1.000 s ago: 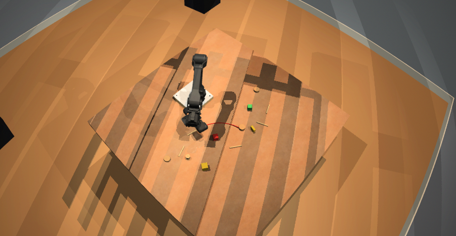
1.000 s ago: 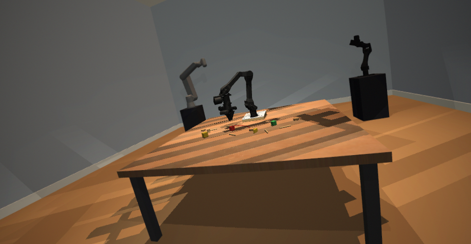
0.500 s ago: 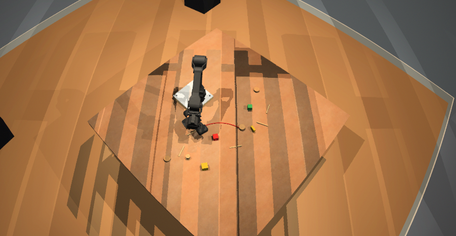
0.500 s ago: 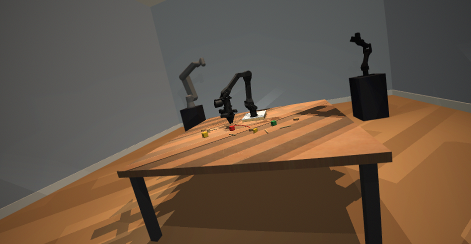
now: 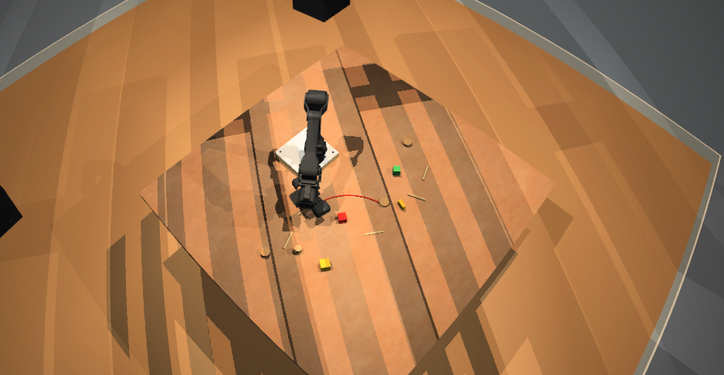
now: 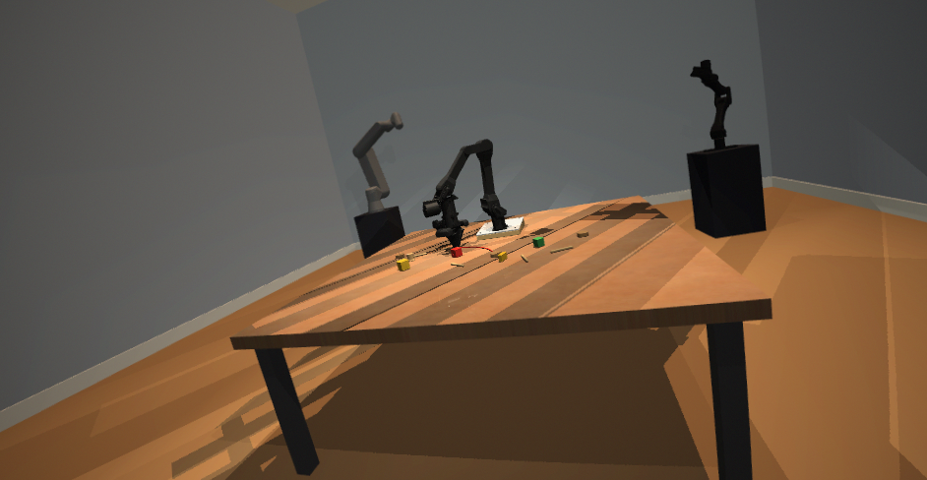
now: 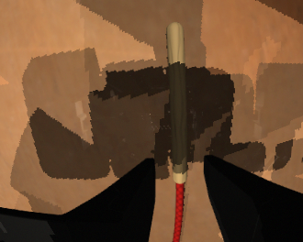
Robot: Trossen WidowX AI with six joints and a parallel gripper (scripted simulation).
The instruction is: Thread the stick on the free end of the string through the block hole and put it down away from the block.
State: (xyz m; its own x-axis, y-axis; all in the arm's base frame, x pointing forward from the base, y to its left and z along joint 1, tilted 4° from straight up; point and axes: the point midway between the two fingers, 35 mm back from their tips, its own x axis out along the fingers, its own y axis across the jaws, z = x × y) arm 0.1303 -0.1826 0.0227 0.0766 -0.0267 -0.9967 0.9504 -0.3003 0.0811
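The string's stick [image 7: 177,101] [image 5: 300,213] lies on the table, partly under my gripper in the top view. The red string [image 7: 178,211] [image 5: 349,195] curves from its near end to the round wooden button [image 5: 383,201]. My gripper [image 7: 179,165] [image 6: 456,244] is partly open and low over the table. Its fingertips stand on both sides of the stick's string end, with gaps left and right in the wrist view. A yellow block [image 5: 324,264] [image 6: 402,265] stands apart from the stick; no hole can be made out in any block at this size.
A red cube [image 5: 342,217] [image 6: 457,252] stands close beside the gripper. A green cube [image 5: 396,170] [image 6: 538,242] and a small yellow piece [image 5: 401,204] lie beyond the button. Loose sticks lie around, one [image 5: 287,240] near two wooden discs [image 5: 265,252] [image 5: 297,248] and one [image 5: 373,233] past the red cube.
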